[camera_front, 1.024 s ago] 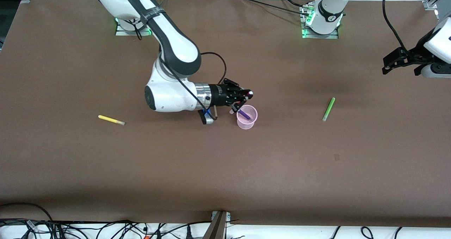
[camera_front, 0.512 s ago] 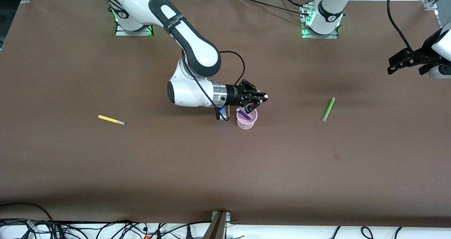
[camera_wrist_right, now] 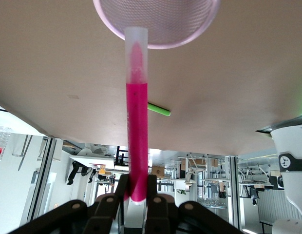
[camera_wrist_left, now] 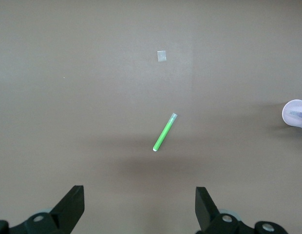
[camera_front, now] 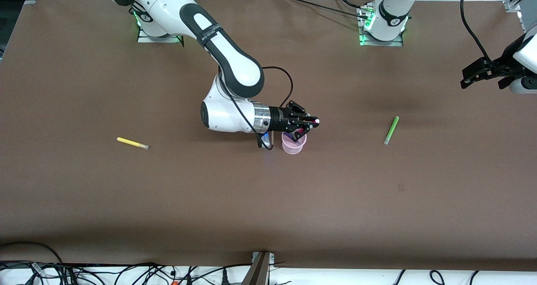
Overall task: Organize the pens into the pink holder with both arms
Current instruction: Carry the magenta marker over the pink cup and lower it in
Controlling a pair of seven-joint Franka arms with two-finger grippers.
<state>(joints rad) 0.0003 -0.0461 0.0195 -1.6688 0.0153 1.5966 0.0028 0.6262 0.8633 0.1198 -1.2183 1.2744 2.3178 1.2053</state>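
Note:
My right gripper (camera_front: pixel 308 124) is shut on the magenta-pink pen (camera_front: pixel 314 120) and hovers over the pink holder (camera_front: pixel 292 145) at mid table. In the right wrist view the pen (camera_wrist_right: pixel 137 126) runs from the gripper (camera_wrist_right: pixel 137 195) to the holder's rim (camera_wrist_right: pixel 160 29), its pale end over the mouth. The purple pen in the holder is mostly hidden by the gripper. The light green pen (camera_front: pixel 391 130) lies toward the left arm's end and also shows in the left wrist view (camera_wrist_left: pixel 164 132). The yellow pen (camera_front: pixel 132 143) lies toward the right arm's end. My left gripper (camera_front: pixel 467 78) waits open and empty, high over the left arm's end.
A small pale mark (camera_front: pixel 401 187) sits on the brown table nearer the front camera than the green pen. Cables run along the table's front edge (camera_front: pixel 268 263). The two white bases stand at the robots' edge.
My right gripper has moved with the magenta-pink pen toward the left arm's end and now covers the holder's mouth. My left gripper has drawn slightly outward.

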